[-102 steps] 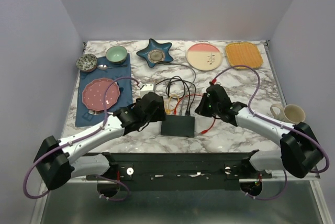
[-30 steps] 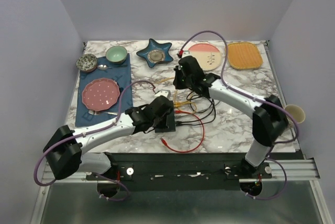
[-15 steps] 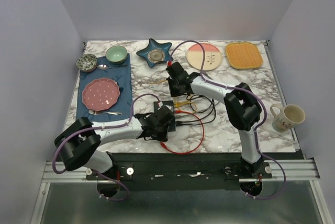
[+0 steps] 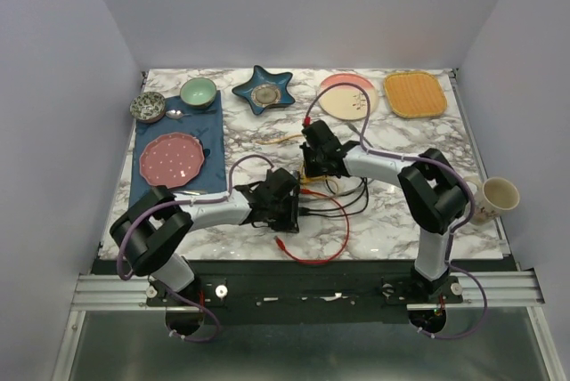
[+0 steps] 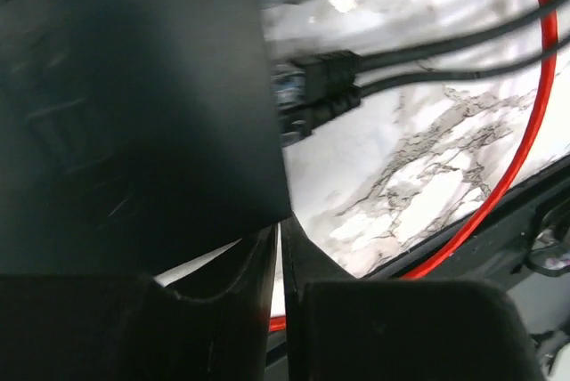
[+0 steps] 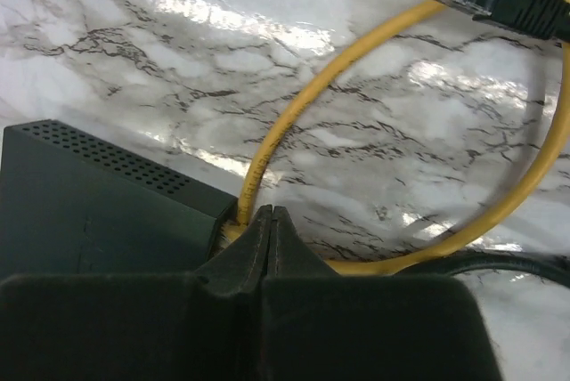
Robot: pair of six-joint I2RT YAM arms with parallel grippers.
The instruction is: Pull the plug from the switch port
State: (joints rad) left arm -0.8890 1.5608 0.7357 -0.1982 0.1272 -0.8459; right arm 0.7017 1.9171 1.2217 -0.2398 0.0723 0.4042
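The right gripper, fingers clenched on the thin yellow cable where it meets the flat matte-black switch, should pull straight outward while the left gripper, nearly clenched at the switch edge, braces it

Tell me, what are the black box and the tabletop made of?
The switch looks like matte black plastic or painted metal; its dull face has rows of small vent holes. The table looks like glossy marble or a marble-print laminate: grey veins, bright reflections.
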